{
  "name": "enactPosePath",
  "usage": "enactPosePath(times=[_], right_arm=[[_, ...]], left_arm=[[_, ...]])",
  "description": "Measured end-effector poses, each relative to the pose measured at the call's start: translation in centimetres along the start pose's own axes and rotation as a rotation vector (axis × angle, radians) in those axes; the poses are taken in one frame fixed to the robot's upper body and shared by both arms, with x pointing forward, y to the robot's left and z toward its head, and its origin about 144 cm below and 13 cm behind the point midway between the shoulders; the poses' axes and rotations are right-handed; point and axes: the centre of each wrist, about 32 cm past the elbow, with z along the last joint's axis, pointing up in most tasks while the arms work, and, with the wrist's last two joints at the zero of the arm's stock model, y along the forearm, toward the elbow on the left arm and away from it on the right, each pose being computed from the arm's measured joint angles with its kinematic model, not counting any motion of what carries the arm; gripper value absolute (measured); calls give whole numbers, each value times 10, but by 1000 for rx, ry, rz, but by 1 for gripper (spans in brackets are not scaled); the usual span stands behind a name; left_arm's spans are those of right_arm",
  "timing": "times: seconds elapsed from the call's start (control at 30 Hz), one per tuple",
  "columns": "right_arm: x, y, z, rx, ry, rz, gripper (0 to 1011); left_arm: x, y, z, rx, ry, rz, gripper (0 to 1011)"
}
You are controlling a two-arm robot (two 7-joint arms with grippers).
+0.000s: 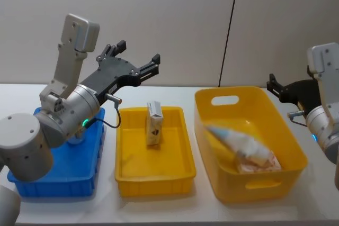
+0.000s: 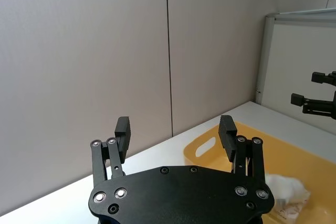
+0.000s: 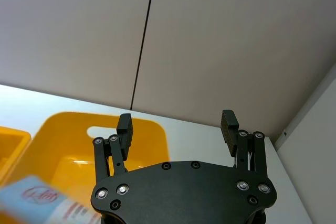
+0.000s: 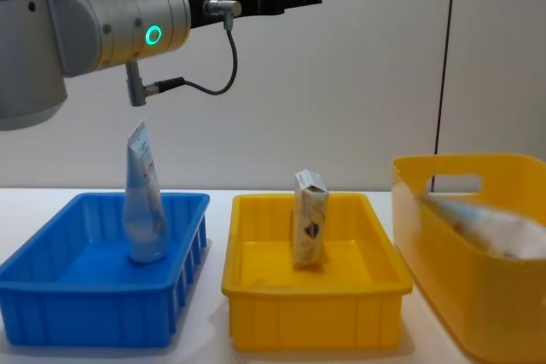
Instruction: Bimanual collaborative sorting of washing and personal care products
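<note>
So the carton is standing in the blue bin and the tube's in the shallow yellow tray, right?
No, they are swapped. The chest view shows the carton standing in the shallow yellow tray and the tube upright in the blue bin.

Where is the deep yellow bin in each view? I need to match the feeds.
Head: deep yellow bin right of centre.
Chest: bin at the lower right edge.
Left wrist: bin beyond the open left gripper.
Right wrist: bin beyond the open right gripper.
Shared landmark: the dark wall seam behind the bin.
</note>
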Motion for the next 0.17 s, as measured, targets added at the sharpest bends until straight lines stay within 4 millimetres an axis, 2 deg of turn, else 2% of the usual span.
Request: enactPosePath(times=[0.17], right_arm=[[0,-1,0,-3,-1,-4,1004]], left_arm=[[0,0,0,0,0,0,1001]])
